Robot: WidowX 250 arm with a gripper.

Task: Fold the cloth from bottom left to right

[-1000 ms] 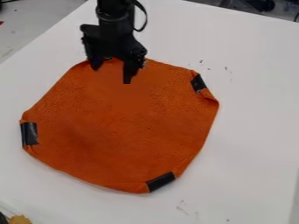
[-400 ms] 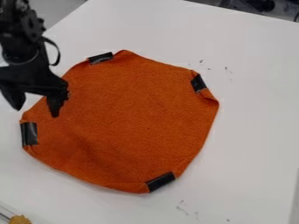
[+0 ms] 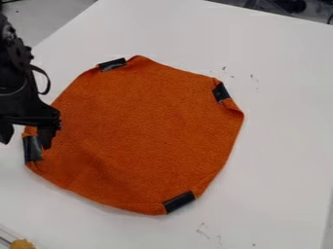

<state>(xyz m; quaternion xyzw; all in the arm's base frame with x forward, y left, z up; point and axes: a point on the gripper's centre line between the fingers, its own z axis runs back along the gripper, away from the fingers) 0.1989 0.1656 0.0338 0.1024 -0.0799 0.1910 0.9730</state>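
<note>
At the left edge of the camera view hangs my gripper (image 3: 26,145), over the cloth's left corner. Its two fingers stand apart, one near the view's edge and the other in front of the black tape (image 3: 32,150) on that corner; it is open. The orange cloth (image 3: 143,131) lies spread out on the white table, with black tape on its corners. Whether the fingertips touch the cloth, I cannot tell.
The white table (image 3: 280,146) extends around the cloth, its left edge running diagonally at the upper left. A small yellowish object (image 3: 22,244) lies at the bottom left corner. Dark items stand beyond the table at the top right.
From the cloth's top corner my gripper has moved left and down to the left corner, uncovering the tape at the top. The cloth has kept its place.
</note>
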